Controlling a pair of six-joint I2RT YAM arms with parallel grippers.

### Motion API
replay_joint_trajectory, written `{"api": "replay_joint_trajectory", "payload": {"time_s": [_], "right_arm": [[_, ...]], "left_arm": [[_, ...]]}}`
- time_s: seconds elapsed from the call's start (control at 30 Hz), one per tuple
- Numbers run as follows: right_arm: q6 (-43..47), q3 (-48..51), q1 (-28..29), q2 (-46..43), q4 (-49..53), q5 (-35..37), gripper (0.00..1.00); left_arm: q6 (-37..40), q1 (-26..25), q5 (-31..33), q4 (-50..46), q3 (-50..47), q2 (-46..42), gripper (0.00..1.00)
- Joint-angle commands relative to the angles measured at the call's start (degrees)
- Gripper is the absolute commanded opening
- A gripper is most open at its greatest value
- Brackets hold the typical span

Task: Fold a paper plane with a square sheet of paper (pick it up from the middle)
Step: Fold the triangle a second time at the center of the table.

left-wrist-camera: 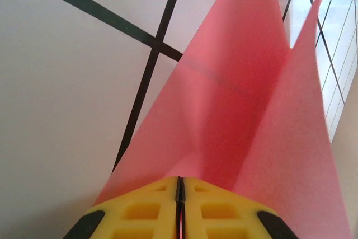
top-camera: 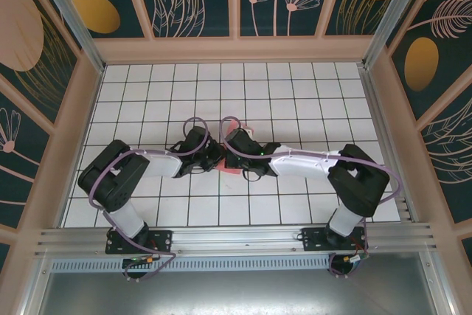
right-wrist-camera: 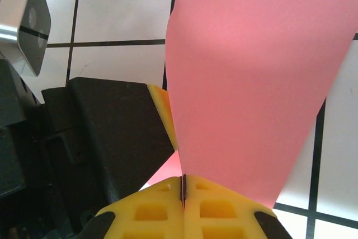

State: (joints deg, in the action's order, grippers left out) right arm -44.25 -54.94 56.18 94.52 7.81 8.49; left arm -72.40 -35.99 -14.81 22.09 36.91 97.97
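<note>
Left wrist cam shows left pincer [left-wrist-camera: 180, 194] clamped on creased sheet [left-wrist-camera: 240, 99]; right wrist, right pincer [right-wrist-camera: 183, 191] clamped too (left one alongside).

I see both arms reach in from the near edge and meet at the middle of the table [top-camera: 295, 94]. The left gripper [top-camera: 214, 158] sits just beside the right gripper [top-camera: 230, 154], on its left. The square sheet of paper [top-camera: 228, 170] lies between them, pinched in both sets of closed jaws. Ahead of the left gripper [left-wrist-camera: 179, 186] the sheet [left-wrist-camera: 240, 110] spreads as two walls. Ahead of the right gripper [right-wrist-camera: 183, 186] the sheet [right-wrist-camera: 251, 82] stands, with the left gripper [right-wrist-camera: 162, 104] against its left side.
</note>
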Motion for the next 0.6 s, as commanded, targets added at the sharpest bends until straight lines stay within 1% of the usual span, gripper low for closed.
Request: {"api": "replay_joint_trajectory", "payload": {"time_s": [0.0, 0.13, 0.33, 0.5, 0.57], "right_arm": [[-0.05, 1.70, -1.03, -2.65, -1.94, -1.67, 0.09], [0.07, 2.98, -1.68, -3.93, -2.21, -2.46, 0.17], [0.69, 4.59, -2.13, -5.31, -3.45, -3.93, 0.17], [1.82, 5.01, -2.14, -5.99, -4.91, -5.40, 0.22], [2.15, 5.02, -2.13, -6.27, -5.14, -5.58, 0.23]], "left_arm": [[-1.04, 0.30, -1.00, 2.11, -0.69, 2.10, 0.10], [-0.40, 0.27, -1.38, 1.35, -0.53, 3.57, 0.09], [0.11, 0.27, -1.28, 0.51, -0.69, 4.26, 0.09], [0.48, 0.30, -1.10, 0.11, -0.52, 4.45, 0.09], [0.59, 0.30, -1.06, -0.23, -0.33, 4.51, 0.08]]}}
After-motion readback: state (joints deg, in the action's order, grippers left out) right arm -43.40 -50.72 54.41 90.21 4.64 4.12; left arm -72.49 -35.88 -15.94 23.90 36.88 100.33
